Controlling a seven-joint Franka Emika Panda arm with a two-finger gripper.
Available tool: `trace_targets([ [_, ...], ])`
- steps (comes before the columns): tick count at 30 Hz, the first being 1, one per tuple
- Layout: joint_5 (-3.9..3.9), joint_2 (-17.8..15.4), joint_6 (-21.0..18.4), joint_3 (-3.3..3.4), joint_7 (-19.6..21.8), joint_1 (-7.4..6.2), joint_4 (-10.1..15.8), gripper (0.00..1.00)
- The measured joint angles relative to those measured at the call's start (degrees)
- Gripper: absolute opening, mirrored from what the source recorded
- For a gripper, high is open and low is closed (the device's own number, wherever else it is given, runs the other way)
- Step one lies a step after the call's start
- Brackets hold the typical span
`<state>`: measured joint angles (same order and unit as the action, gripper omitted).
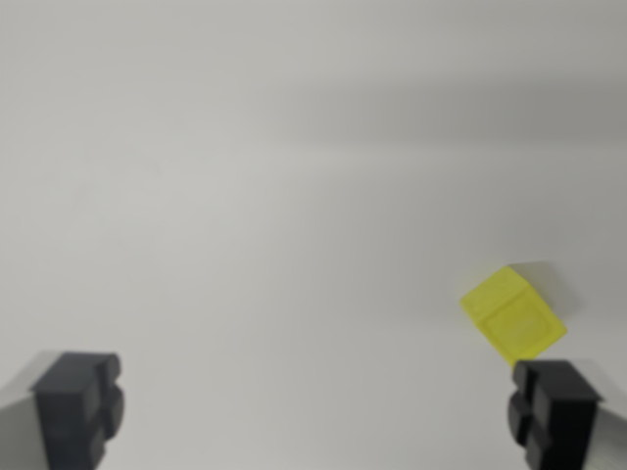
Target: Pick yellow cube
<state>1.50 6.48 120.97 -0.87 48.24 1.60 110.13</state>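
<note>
Gripper (318, 411): fingers spread wide, holding nothing.
Yellow cube (513, 315): probably light, rigid, smooth; grip opposite flat faces, turned diagonally, near right finger.

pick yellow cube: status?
Done: approach only; the yellow cube is in the wrist view. In hand: nothing. The gripper is open, jaws wide apart, and the cube sits on the white surface just above the right finger, not between the jaws. Left: centre, close, lift.
</note>
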Motion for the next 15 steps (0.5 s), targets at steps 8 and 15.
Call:
trace_targets([
  [8,0.01,-0.12,0.20,0.00,-0.91,0.17,0.46,1.00],
  [15,0.10,-0.22,1.66,0.01,-3.24,0.77,2.21,1.00],
])
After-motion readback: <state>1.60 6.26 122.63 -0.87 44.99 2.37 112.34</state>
